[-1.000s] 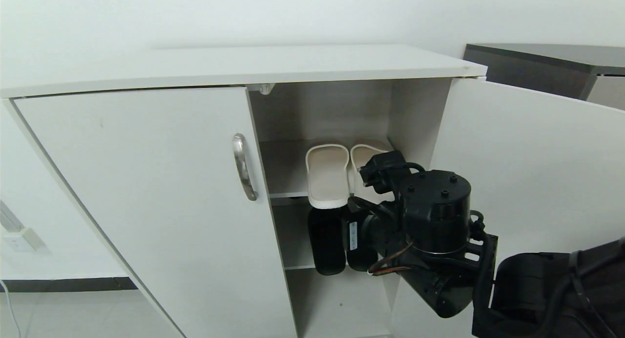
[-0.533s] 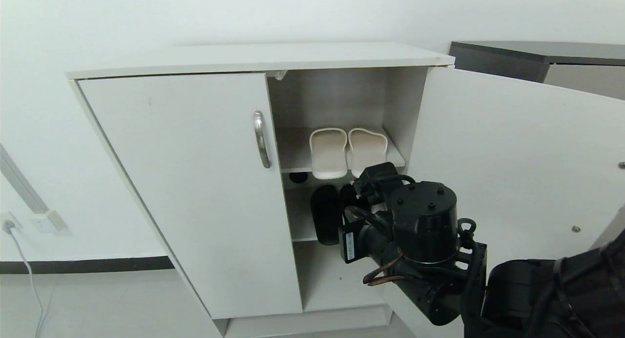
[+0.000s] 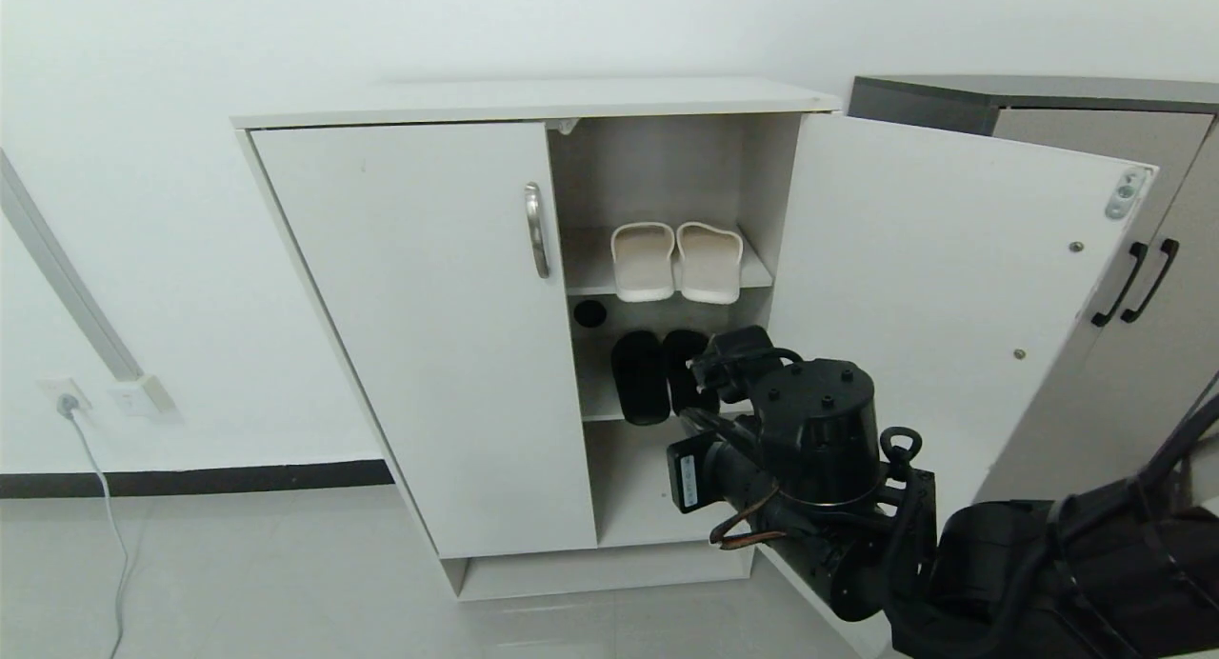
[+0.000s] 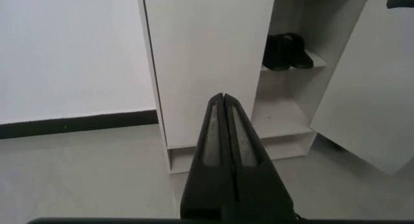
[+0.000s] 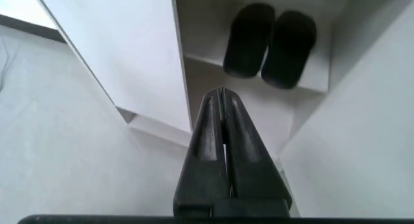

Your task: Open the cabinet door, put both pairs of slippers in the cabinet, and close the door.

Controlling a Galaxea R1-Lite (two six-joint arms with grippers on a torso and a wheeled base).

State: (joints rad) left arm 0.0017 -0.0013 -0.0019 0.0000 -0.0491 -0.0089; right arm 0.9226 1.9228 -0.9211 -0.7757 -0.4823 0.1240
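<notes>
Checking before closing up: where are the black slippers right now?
Head view: the black slippers sit on the white cabinet's middle shelf, right half, below the cream slippers.

Plain indoor room, could be home or office. Cues: white cabinet (image 3: 419, 335) with white slippers (image 3: 677, 262) and black slippers (image 3: 652, 375) on its shelves, grey cabinet (image 3: 1181, 164) beside it, bare white wall (image 3: 143, 164), black skirting (image 3: 190, 479), glossy floor tiles (image 3: 238, 583), wall socket (image 3: 59, 392) with cable (image 3: 112, 535).

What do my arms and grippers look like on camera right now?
The right arm is matte black, with a round bolted joint cap, looping black cables, a thin orange wire and a white label. Both the left gripper and right gripper have long, tapered dark fingers.
</notes>
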